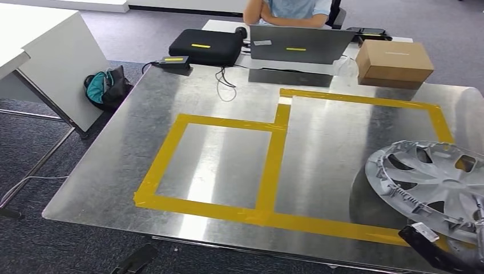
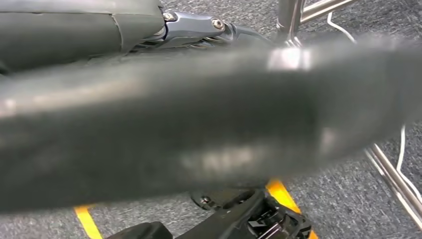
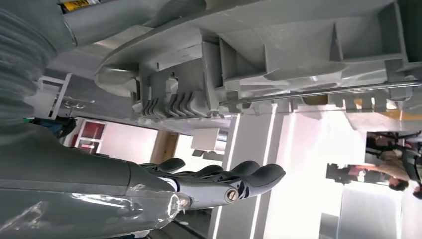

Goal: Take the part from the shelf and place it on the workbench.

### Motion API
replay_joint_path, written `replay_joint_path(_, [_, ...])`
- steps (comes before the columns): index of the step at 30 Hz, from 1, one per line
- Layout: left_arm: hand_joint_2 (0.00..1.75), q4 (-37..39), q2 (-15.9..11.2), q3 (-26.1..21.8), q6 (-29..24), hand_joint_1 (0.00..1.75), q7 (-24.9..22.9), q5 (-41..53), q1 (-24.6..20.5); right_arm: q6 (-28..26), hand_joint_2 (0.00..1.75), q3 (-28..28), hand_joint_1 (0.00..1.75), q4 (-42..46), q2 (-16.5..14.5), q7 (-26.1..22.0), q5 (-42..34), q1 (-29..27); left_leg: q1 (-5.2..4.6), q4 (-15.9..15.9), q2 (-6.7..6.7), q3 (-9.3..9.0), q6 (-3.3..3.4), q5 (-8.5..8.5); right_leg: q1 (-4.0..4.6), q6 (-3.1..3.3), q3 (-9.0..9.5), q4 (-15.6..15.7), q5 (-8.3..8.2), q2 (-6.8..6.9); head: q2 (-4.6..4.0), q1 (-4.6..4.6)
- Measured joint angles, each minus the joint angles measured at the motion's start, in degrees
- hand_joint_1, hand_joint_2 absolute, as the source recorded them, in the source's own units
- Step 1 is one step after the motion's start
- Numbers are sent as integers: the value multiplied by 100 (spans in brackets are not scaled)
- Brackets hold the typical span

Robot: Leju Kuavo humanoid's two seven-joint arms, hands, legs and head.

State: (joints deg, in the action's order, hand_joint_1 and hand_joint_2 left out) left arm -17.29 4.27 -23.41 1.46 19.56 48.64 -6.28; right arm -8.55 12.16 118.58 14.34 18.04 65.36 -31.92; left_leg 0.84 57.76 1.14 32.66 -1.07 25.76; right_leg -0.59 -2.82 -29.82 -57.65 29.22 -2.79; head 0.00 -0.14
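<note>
My right hand (image 3: 164, 191) has its fingers (image 3: 259, 177) stretched out and apart, holding the silver wheel cover (image 1: 434, 185) at its edge (ribbed underside up close). The cover is held up above the steel desk (image 1: 222, 165), over the yellow tape (image 1: 274, 165) at the near right corner. Left fingers: I cannot tell.

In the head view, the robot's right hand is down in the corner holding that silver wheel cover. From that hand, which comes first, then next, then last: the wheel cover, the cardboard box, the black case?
From the right hand:
1. Wheel cover, held in the hand at the table's near right corner.
2. Cardboard box, at the far right edge.
3. Black case, at the far edge, left of the laptop.
</note>
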Motion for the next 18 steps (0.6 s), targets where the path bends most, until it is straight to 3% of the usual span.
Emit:
replay_joint_path(6, [0, 0, 21, 95, -4, 0, -15, -12, 0, -398, 175, 136, 0, -49, -265, -369, 120, 97, 0, -1, 0, 0, 0, 0, 0, 0, 0, 0, 0, 0, 0, -1])
replay_joint_path(14, [0, 0, 34, 119, 2, 0, -15, -13, -1, -406, 175, 190, 0, -110, -422, -396, 107, 142, 0, -1, 0, 0, 0, 0, 0, 0, 0, 0, 0, 0, 0, -1])
replay_joint_path(18, [0, 0, 34, 126, -3, 0, -17, -94, 0, 231, 175, 221, 0, -132, -459, -423, -756, 174, 0, -1, 0, 0, 0, 0, 0, 0, 1, 0, 0, 1, 0, -1])
